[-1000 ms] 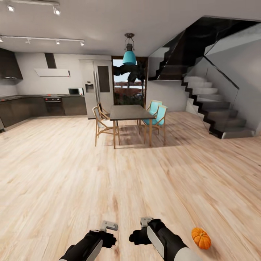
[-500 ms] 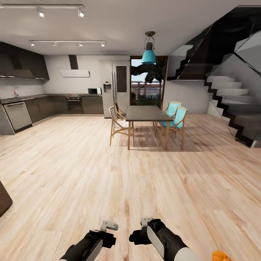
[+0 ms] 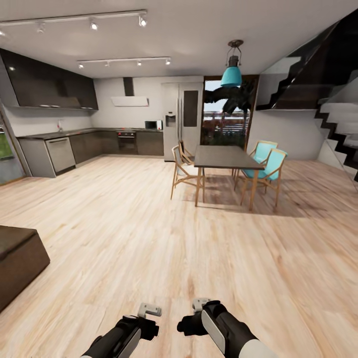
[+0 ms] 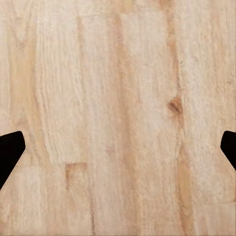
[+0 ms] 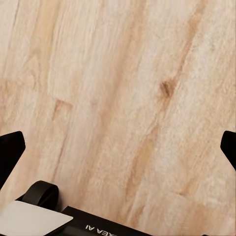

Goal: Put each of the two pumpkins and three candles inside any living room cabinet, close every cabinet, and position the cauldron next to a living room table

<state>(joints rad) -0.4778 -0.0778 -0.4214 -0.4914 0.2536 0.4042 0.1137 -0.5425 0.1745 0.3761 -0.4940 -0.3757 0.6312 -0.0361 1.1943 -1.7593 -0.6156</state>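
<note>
Since earlier, my view panned left: dark brown block [image 3: 17, 261] entered at 9 o'clock, orange pumpkin gone. "EA AI" lettering [image 5: 94, 227] legible in the right wrist view above pale grained wood-plank floor [image 3: 149, 223]. Left gripper [image 4: 118, 152] and right gripper [image 5: 118, 150] both spread wide, empty.

1. Even, bright illumination throughout; ceiling track spotlights [image 3: 93, 23] lit above the kitchen.
2. Daylight enters through the glazed door [image 3: 224, 119] behind the dining table [image 3: 224, 158].
3. Soft shadow lies on the floor beneath that table.
4. Wide-angle stretching at frame edges.
5. Wrist views sharp; plank floor [image 4: 118, 98] evenly lit, glare-free.
</note>
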